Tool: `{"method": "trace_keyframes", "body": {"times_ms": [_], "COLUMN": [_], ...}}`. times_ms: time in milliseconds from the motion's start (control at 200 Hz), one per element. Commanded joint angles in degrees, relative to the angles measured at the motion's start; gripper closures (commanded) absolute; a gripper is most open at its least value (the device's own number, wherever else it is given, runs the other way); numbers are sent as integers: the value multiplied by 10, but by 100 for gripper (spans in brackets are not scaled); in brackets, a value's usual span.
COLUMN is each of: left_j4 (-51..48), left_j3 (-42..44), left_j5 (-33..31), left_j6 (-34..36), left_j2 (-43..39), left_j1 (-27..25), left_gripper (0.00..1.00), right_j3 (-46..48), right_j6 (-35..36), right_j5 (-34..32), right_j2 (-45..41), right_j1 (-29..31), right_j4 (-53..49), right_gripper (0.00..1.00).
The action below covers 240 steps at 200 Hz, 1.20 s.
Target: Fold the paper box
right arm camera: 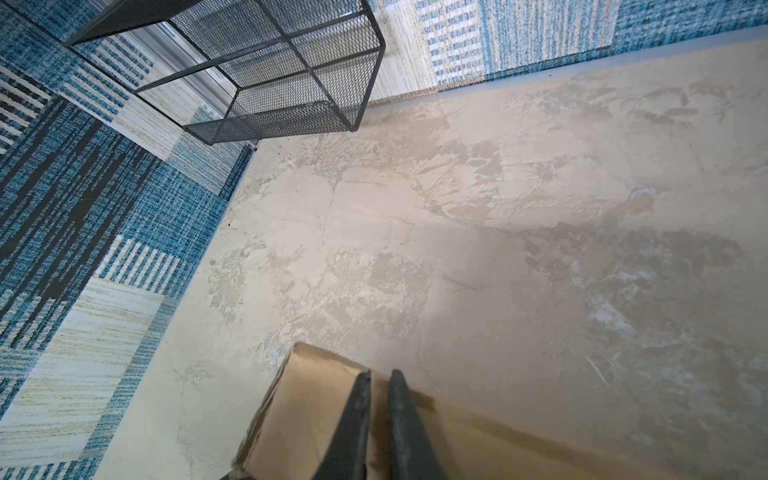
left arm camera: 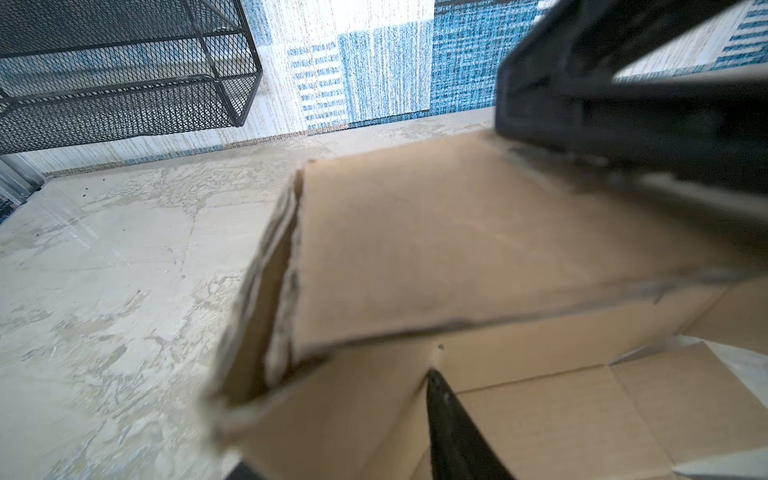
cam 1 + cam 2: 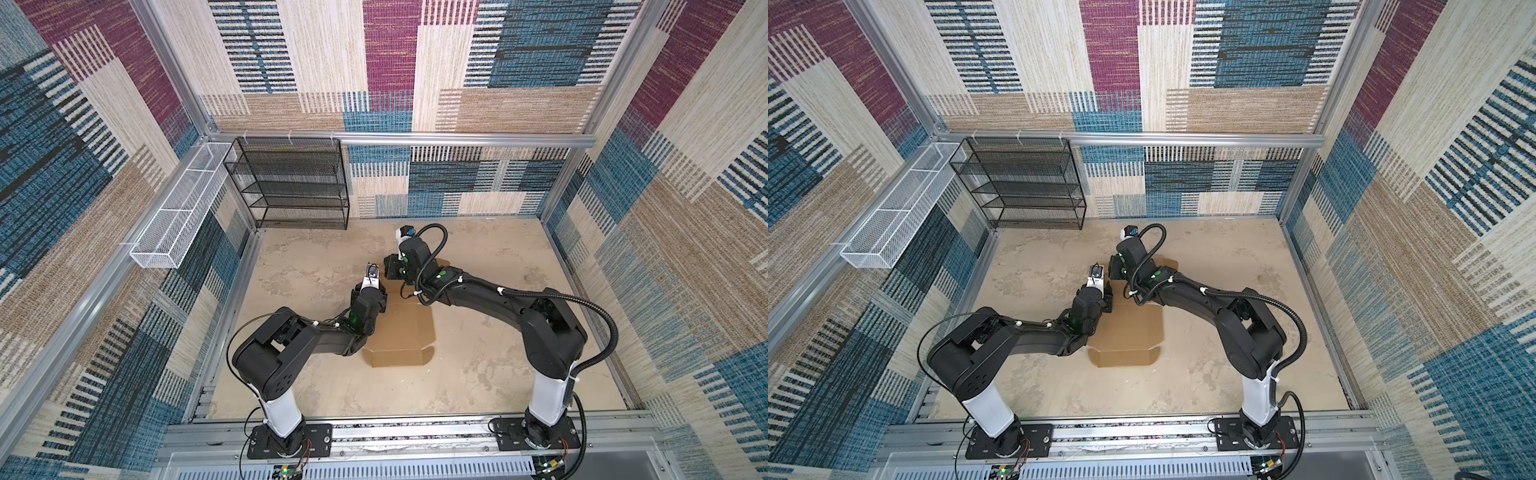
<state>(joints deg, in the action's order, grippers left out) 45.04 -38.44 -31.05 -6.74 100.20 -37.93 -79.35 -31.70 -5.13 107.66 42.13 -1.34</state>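
Right gripper (image 1: 379, 372): the two dark fingers are drawn almost together and pinch the upper edge of a cardboard panel of the paper box (image 1: 316, 399), which shows on both sides of them. In the left wrist view the same black claw sits on the top edge of that panel, which is raised off the table at the far end of the paper box (image 2: 478, 249). Left gripper (image 2: 336, 419): the jaws stand apart. One finger rests its tip at a crease on the inner face of the box, and the other shows only as a dark sliver at the picture's edge, with a brown panel lying between them. The view is blurred, so it cannot be told whether they press on the cardboard. Beside this claw a double-layered left side wall stands partly upright. In both top views the paper box (image 3: 409, 328) (image 3: 1133, 328) lies in the middle of the mottled beige table (image 3: 478, 374), between the two arms. Its base is flat, a short end flap with angled corner tabs points toward the near edge, and its far part is hidden under the right arm. A black mesh rack (image 3: 291, 183) stands at the far left against the back wall. A white wire basket (image 3: 178, 216) hangs along the left wall, well apart from the box.
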Motion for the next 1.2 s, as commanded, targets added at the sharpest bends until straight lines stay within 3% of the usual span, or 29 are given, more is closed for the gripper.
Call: {"method": "trace_keyframes", "body": {"times_ms": [0, 120, 491, 826, 1047, 1197], "left_j4": [25, 14, 0, 19, 21, 31], "left_j3": [-4, -11, -21, 3, 46, 76], "left_j5": [7, 11, 9, -2, -15, -26], "left_j6": [6, 3, 5, -3, -12, -6], "left_j2": [6, 8, 7, -3, -38, -53], "left_j1": [1, 1, 1, 1, -3, -13], "left_gripper": [60, 64, 100, 100, 100, 100], "right_j3": [1, 1, 3, 5, 6, 11], "right_j6": [-6, -6, -7, -8, -6, 2], "right_j5": [7, 7, 11, 15, 16, 17], "right_j2": [-3, -4, -5, -13, -35, -51], "right_j1": [0, 1, 1, 3, 7, 13], "right_j4": [-22, -22, -22, -19, -19, -9], "right_gripper": [86, 86, 86, 86, 68, 62]}}
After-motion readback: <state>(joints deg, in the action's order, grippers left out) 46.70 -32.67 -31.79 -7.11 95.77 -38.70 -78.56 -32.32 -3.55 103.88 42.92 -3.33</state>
